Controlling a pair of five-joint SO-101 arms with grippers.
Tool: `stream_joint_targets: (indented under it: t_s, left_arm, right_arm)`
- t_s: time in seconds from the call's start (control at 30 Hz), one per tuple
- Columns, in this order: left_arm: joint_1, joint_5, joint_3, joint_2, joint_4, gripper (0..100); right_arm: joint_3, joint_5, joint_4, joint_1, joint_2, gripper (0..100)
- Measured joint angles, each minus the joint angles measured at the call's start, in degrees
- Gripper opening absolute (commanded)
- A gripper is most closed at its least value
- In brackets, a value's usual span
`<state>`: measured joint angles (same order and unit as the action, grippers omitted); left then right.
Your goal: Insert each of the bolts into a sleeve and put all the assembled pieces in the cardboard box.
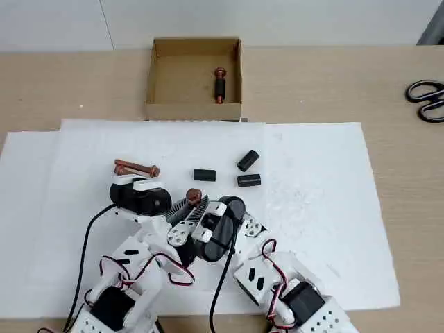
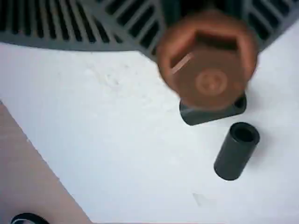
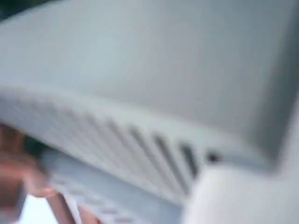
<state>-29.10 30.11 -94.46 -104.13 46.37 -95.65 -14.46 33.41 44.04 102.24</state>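
A copper bolt [image 1: 193,196] is held above the white sheet where both arms meet. Its head [image 2: 208,70] faces the left wrist camera, and my left gripper [image 1: 187,207] looks shut on it against the grey ribbed finger [image 2: 93,23]. My right gripper [image 1: 207,211] sits right beside it. In the right wrist view a ribbed finger [image 3: 140,140] is very close, with a blurred bit of copper [image 3: 18,182] beside it. Two loose bolts [image 1: 136,168] lie to the left. Three black sleeves [image 1: 205,175] [image 1: 248,160] [image 1: 249,180] lie beyond the grippers. The cardboard box [image 1: 158,76] holds one assembled piece [image 1: 220,85].
A white paper sheet [image 1: 312,208] covers the middle of the wooden table. Scissors [image 1: 427,100] lie at the far right edge. Cables trail from both arm bases near the front edge. There is free paper to the right of the sleeves.
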Motion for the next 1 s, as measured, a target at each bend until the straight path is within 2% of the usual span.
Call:
stream_joint_targets:
  t_s: [0.1, 0.17, 0.47, 1.0]
  left_arm:
    - [0.6, -0.6, 0.0, 0.0, 0.0, 25]
    - [0.5, -0.7, -0.3, 0.4, 0.3, 29]
    - [1.9, -0.5, 0.0, 0.1, 1.4, 30]
    - [1.9, -0.9, 10.2, 0.7, 3.1, 29]
  right_arm:
    - [0.0, -0.2, 0.0, 0.1, 0.0, 0.3]
    - [-0.1, -0.4, -0.3, 0.2, 0.1, 0.3]
    - [-0.1, -0.4, -0.4, -0.1, 0.2, 0.3]
    - [-0.1, -0.5, 0.4, 1.0, 1.0, 0.3]
